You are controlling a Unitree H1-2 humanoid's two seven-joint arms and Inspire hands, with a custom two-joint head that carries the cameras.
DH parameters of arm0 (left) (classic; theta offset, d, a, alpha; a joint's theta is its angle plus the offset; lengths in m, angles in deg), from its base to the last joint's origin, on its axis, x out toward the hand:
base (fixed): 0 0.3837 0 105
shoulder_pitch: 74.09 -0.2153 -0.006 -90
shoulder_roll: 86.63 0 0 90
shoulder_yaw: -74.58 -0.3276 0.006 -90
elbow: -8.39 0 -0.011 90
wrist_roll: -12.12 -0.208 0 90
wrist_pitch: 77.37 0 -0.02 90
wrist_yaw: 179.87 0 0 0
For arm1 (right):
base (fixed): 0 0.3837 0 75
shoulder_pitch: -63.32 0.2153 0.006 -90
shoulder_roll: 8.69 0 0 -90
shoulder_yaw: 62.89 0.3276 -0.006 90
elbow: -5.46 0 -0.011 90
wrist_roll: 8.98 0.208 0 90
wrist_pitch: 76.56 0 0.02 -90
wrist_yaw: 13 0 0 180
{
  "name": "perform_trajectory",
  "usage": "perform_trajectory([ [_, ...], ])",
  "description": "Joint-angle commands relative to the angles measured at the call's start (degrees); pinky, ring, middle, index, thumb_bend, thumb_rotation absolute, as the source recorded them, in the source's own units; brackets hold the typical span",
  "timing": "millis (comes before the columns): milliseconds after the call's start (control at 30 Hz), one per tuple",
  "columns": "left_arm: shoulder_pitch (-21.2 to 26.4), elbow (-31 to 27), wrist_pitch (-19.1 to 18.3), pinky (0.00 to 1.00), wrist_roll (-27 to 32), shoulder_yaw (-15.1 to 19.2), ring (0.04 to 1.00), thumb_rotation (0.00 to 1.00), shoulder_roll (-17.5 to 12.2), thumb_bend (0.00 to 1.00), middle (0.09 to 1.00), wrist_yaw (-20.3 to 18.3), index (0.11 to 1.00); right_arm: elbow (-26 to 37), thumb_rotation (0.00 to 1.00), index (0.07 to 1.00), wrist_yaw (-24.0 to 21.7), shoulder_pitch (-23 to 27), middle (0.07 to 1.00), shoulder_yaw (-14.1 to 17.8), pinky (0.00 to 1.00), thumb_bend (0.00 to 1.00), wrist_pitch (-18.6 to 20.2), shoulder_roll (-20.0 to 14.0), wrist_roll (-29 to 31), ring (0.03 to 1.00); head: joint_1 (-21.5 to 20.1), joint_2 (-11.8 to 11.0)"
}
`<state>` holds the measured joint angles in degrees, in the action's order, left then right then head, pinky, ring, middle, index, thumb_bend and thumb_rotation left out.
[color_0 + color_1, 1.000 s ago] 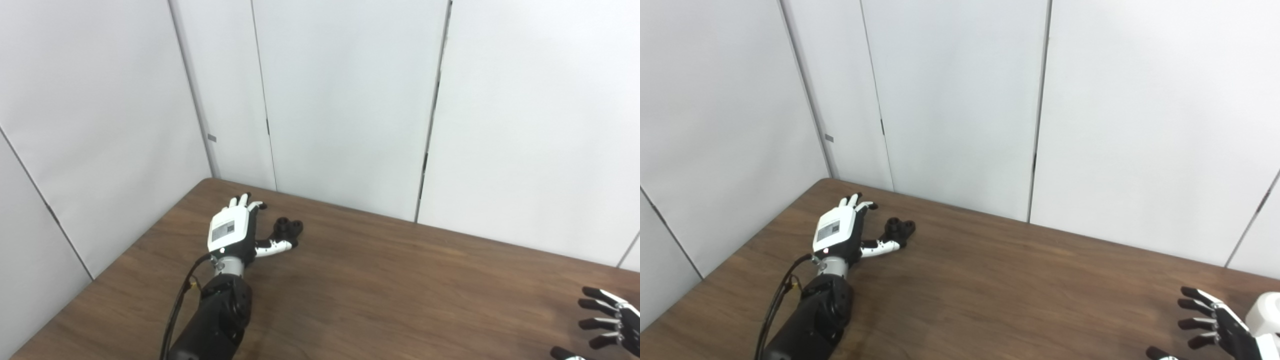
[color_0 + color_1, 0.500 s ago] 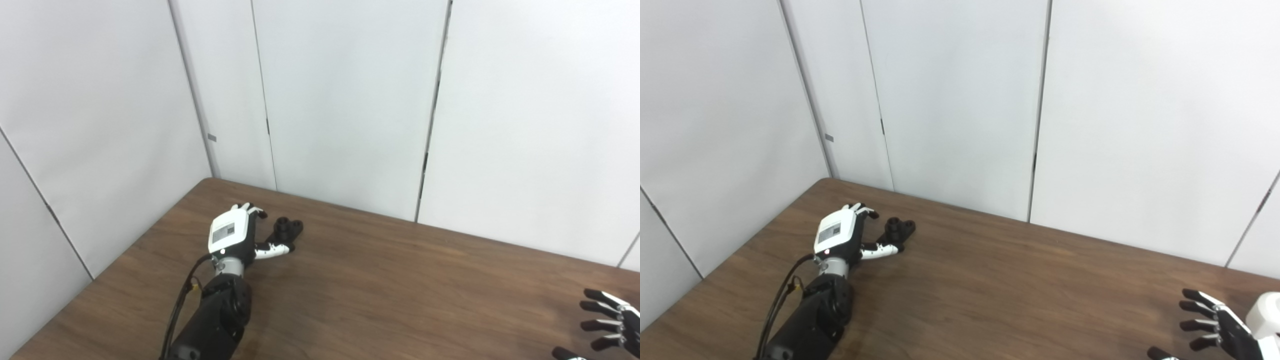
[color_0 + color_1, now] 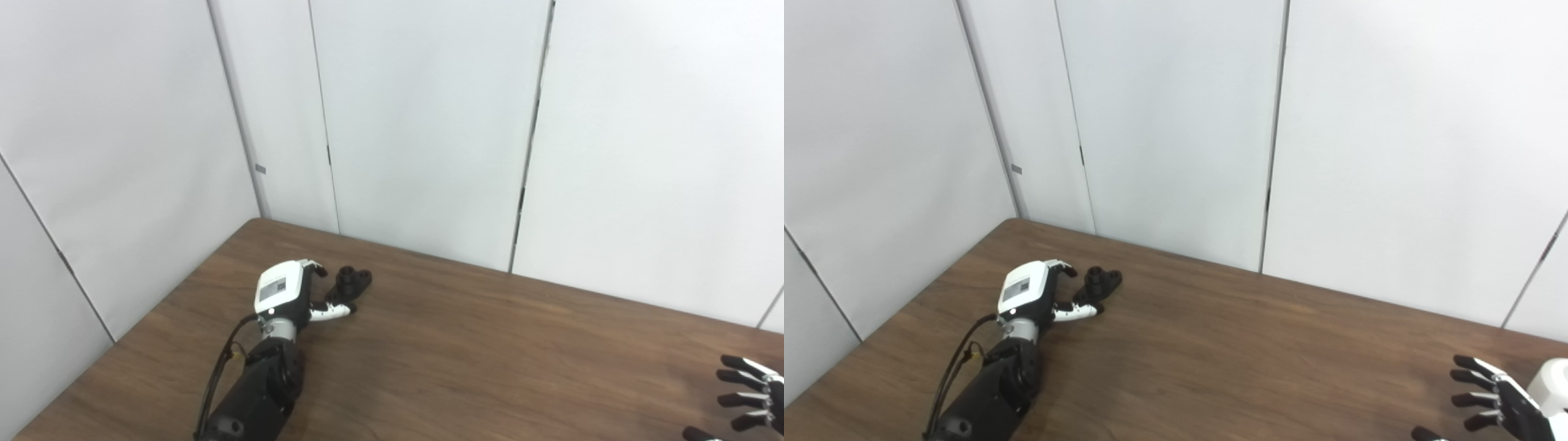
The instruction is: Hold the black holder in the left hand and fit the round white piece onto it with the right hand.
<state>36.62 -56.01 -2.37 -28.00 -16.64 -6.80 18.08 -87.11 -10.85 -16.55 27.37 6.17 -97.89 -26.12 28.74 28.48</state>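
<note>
Holder (image 3: 352, 282) on table (image 3: 465, 343), far left corner. Left hand (image 3: 288, 293) just beside holder, fingers curling, thumb touching its near side; not yet gripped. White piece (image 3: 1557, 384) well right of holder, at frame edge. Right hand (image 3: 1497, 404) beside piece, spread, empty. Step: grasping holder. Next: close fingers round it, lift.

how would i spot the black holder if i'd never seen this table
Look at the brown table's far left corner, where the left robot hand lies. Just right of its fingers sits the black holder, a small dark lumpy part with round sockets, the only loose black thing there.
</note>
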Motion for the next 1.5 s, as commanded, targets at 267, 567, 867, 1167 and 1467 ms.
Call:
perform_trajectory([
  [267, 4.77, 4.45, 1.69, 0.74, 0.83, -1.18, 0.862, 0.36, -2.71, 0.84, 0.828, 3.00, 0.656, 3.00, 0.23, 0.763, 0.05, 0.73, 0.726, 0.61, 0.45, 0.66, -1.44, -0.94, 0.58, 0.619, -0.36, 0.40],
  [567, 6.48, 7.75, 2.68, 0.70, 2.02, -2.84, 0.844, 0.36, -3.51, 0.83, 0.809, 1.77, 0.607, 2.97, 0.24, 0.760, 0.07, 0.56, 0.723, 0.66, 0.46, 0.66, -1.67, -1.08, 0.35, 0.615, -0.52, 0.71],
  [867, 7.50, 9.33, 1.82, 0.72, 2.66, -5.04, 0.848, 0.37, -4.26, 0.82, 0.822, -2.30, 0.579, 4.37, 0.24, 0.758, -0.09, 0.07, 0.727, 0.86, 0.46, 0.64, -0.68, -1.02, 0.34, 0.617, -0.96, 1.18],
  [1167, 7.74, 9.58, 0.28, 0.72, 1.92, -8.76, 0.809, 0.33, -5.33, 0.79, 0.755, -6.39, 0.515, 4.84, 0.28, 0.754, 0.23, -0.34, 0.728, 1.45, 0.46, 0.62, -0.77, -1.00, 0.22, 0.615, -1.02, 1.44],
  [1467, 7.84, 10.83, 2.28, 0.67, 3.15, -10.56, 0.751, 0.31, -5.81, 0.79, 0.733, -8.60, 0.483, 5.23, 0.29, 0.748, 0.36, -0.54, 0.728, 1.96, 0.46, 0.60, -0.93, -1.03, 0.30, 0.617, -1.34, 1.72],
])
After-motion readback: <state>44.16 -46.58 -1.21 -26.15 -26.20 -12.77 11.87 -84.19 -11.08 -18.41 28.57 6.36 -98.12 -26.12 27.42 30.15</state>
